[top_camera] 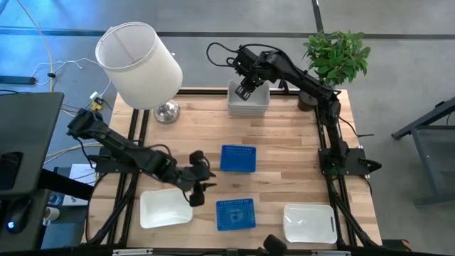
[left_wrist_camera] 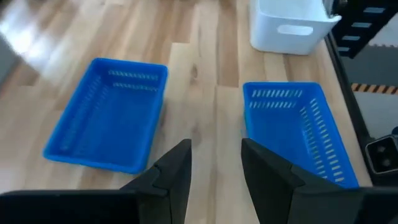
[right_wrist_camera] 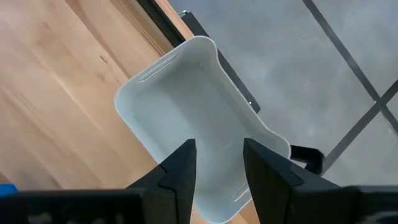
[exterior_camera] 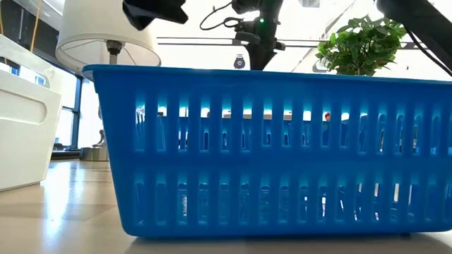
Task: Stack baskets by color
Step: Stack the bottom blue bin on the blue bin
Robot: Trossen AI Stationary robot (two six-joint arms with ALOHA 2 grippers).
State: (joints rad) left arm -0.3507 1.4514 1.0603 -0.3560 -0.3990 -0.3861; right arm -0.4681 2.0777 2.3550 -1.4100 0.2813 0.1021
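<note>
Two blue baskets lie on the wooden table, one at its middle (top_camera: 238, 158) (left_wrist_camera: 106, 115) and one near the front edge (top_camera: 234, 213) (left_wrist_camera: 298, 130) (exterior_camera: 268, 148). White baskets stand at the near left (top_camera: 165, 208), the near right (top_camera: 309, 222) (left_wrist_camera: 289, 25) and the far edge (top_camera: 248, 99) (right_wrist_camera: 193, 118). My left gripper (top_camera: 202, 181) (left_wrist_camera: 214, 168) hovers open just left of the two blue baskets, pointing between them. My right gripper (top_camera: 245, 89) (right_wrist_camera: 217, 165) hangs open above the far white basket, with nothing between its fingers.
A large white lampshade on a metal foot (top_camera: 138, 64) stands at the far left corner. A potted plant (top_camera: 335, 53) is at the far right corner. Bare wood (top_camera: 291, 163) lies between the middle blue basket and the right arm's rails.
</note>
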